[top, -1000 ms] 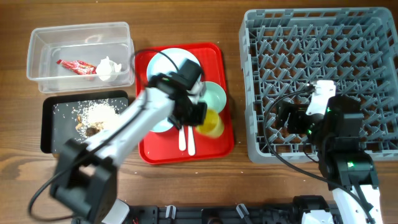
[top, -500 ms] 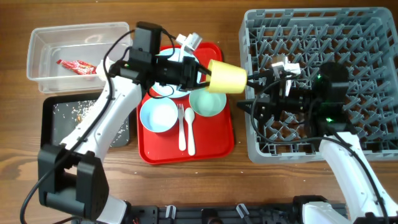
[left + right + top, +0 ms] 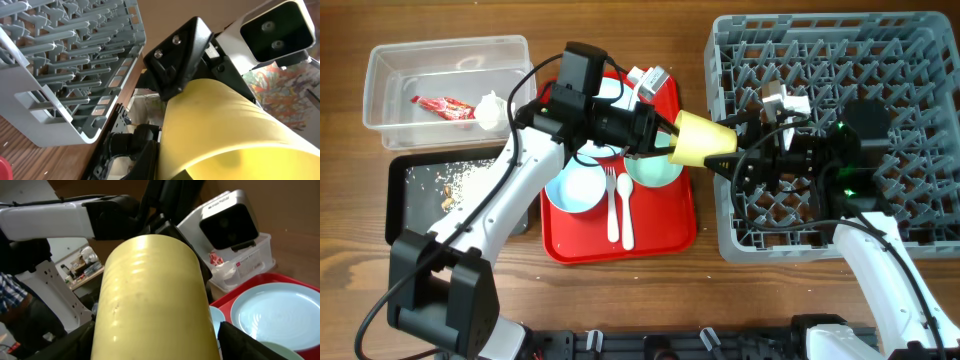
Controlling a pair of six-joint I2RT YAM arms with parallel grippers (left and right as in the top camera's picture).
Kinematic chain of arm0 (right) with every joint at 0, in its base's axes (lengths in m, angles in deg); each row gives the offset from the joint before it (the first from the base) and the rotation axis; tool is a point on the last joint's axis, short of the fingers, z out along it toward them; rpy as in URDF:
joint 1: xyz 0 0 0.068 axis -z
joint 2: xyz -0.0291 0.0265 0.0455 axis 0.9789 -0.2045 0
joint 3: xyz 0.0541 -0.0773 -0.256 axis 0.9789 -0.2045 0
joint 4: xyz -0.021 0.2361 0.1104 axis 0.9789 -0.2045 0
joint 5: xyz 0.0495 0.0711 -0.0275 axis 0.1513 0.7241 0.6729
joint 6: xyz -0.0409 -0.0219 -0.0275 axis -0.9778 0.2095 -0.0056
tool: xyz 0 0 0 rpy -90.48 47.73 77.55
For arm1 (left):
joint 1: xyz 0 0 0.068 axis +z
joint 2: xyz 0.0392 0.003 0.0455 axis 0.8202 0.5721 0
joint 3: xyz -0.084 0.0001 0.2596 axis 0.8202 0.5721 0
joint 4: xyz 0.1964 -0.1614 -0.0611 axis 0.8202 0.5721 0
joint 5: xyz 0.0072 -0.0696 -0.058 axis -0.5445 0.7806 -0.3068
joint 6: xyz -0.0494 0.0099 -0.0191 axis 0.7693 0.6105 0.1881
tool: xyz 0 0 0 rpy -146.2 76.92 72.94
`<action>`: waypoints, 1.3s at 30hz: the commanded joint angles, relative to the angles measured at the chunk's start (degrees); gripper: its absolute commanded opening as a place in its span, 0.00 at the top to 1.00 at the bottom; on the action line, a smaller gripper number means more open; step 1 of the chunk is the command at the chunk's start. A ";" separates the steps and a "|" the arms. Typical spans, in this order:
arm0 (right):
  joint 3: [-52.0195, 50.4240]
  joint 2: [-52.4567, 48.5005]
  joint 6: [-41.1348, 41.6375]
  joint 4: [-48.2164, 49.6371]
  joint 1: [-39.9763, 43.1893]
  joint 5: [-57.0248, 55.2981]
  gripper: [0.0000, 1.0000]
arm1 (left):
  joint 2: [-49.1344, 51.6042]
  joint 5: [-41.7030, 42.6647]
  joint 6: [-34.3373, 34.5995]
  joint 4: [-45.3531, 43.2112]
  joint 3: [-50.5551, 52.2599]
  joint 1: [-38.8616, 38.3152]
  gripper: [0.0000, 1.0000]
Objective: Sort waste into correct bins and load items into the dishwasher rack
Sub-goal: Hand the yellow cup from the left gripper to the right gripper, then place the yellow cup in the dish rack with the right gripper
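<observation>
1. While the small yellow plastic cup [image 3: 702, 140] hung on its side in mid-air, between the large red serving tray [image 3: 665, 240] and the big square grey plastic dishwasher rack [image 3: 840, 40], the step in hand looked like a pass from one arm to the other, on the way to loading the rack.
2. The left gripper [image 3: 660, 132] was closed on the tray-side end of the cup. I judged this from the cup being aloft with nothing under it. The left arm stretched across the tray, with its wrist aimed at the rack.
3. The right gripper [image 3: 728, 162] met the cup from the rack side. In the right wrist view its two dark fingers [image 3: 82, 342] stood wide apart, one on each side of the cup. Whether they pressed on it I could not tell.
4. The next move called for a firm right-hand grip before the left let go, since the smooth round wall could slip. The cup would then go down among the pegs.
5. The pale blue round plate [image 3: 272, 315], pale blue bowl [image 3: 575, 188], mint-green bowl [image 3: 655, 172] and white plastic fork and spoon [image 3: 618, 210] lay on the tray, not yet loaded.
</observation>
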State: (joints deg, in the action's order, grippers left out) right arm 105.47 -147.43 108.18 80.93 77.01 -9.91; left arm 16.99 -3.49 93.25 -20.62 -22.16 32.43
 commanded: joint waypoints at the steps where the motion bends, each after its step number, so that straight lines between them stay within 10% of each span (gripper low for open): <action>1: 0.98 -0.48 0.02 1.05 0.09 1.22 0.26 | 0.35 1.57 0.22 0.07 -0.22 -0.48 0.96; 6: 0.98 -0.48 0.02 0.94 0.09 1.25 0.44 | 0.35 1.51 0.17 0.17 -0.22 -0.46 0.94; 9: 0.92 -0.48 -0.17 0.76 0.09 0.61 0.47 | 0.35 -4.94 0.09 0.26 -0.22 0.15 0.54; 12: 0.94 -0.39 -3.74 -9.03 0.09 -18.38 0.49 | -0.15 -37.77 -3.48 10.71 -0.24 4.63 0.32; 28: 28.37 6.86 -13.66 -81.31 6.91 -75.91 0.81 | -9.70 -64.98 -6.10 32.39 -0.22 15.96 0.25; 39: 29.16 -10.60 -12.02 -89.55 15.19 -77.22 0.76 | -9.70 -64.94 -6.08 32.28 -0.22 15.93 0.25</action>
State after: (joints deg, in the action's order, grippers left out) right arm 133.78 -153.70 95.28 -8.49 92.03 -86.23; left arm 8.11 -67.69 88.03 11.80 -22.38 48.01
